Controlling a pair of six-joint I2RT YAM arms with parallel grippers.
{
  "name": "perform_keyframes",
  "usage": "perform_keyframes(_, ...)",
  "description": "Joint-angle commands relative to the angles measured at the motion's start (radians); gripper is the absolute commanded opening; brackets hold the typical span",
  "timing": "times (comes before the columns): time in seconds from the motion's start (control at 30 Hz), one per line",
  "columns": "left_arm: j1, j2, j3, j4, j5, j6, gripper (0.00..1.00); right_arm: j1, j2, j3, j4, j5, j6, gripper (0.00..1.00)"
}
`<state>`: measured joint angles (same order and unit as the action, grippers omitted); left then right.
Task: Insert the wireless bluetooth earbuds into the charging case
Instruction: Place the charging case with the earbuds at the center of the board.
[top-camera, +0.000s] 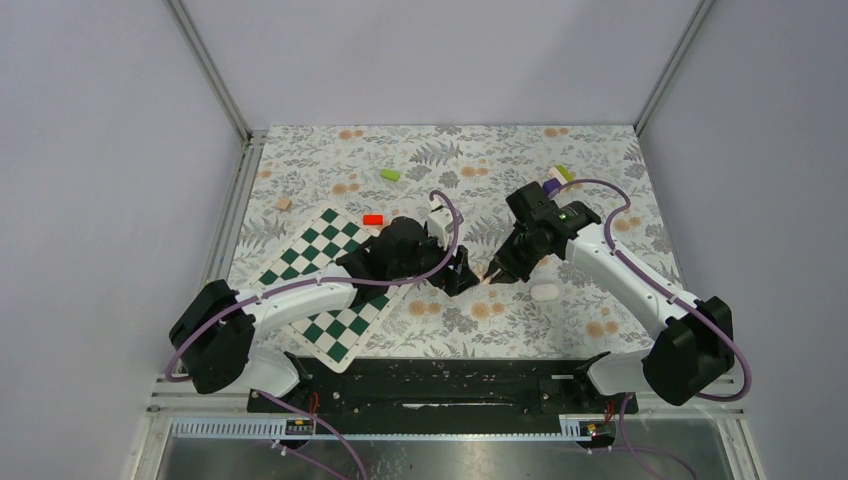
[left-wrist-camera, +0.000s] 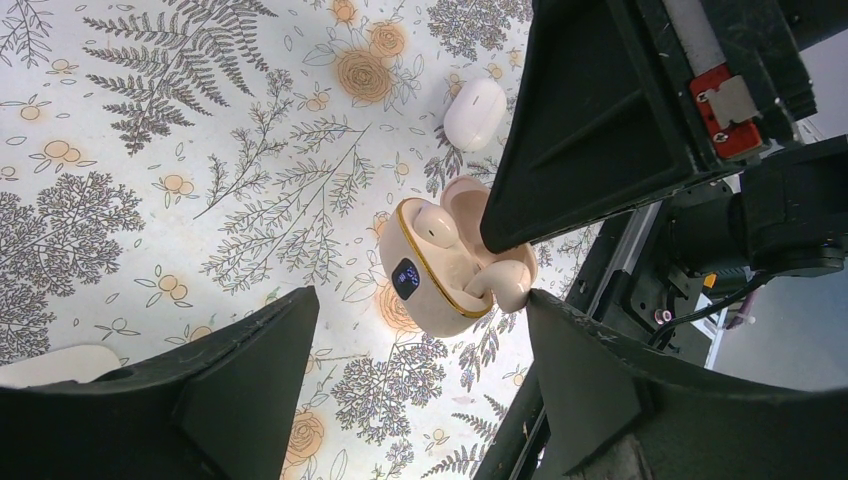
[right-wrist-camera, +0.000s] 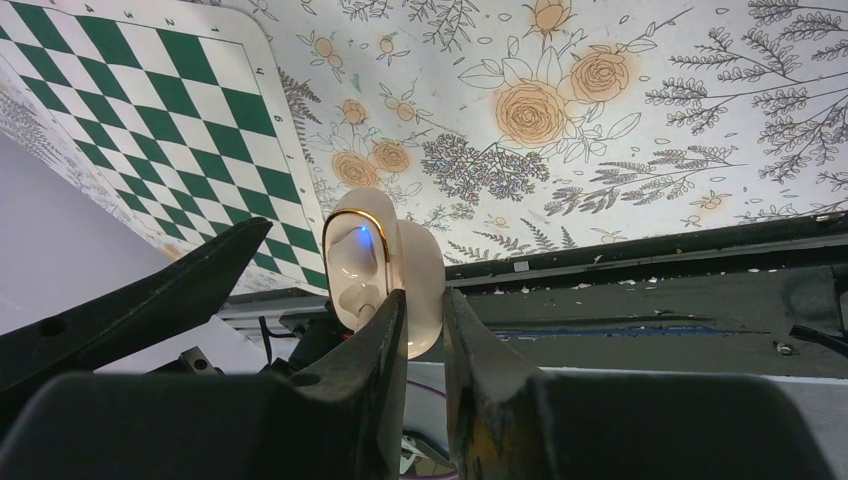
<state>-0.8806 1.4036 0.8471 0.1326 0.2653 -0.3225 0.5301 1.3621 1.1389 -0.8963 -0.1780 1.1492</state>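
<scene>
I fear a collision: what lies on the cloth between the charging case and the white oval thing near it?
Nothing. In the left wrist view only bare floral cloth shows between the charging case and the white oval thing.

- I get bright, even light from above; shadows on the tabletop (top-camera: 600, 190) are soft.
- Wrist views bend at the edges; near foregrounds are dark and slightly blurred.
</scene>
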Motion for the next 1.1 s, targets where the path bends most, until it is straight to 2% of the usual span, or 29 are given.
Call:
perform_keyframes(0.0,0.013,-0.009,0.013,0.043,0.001,-0.007,0.77,-0.004,-0.034,-0.005,-0.001,-0.014,0.013,0.00)
perform_keyframes(0.6,0.027,-0.026,0.014,0.018,-0.010,0.007,0.77,-0.004,-0.035,-0.001,-0.001,-0.014,0.012,0.00)
perform_keyframes(1.07,0.039,-0.066,-0.004,-0.003,0.014,0.010,0.64,-0.004,-0.025,0.008,-0.001,-0.020,0.007,0.00)
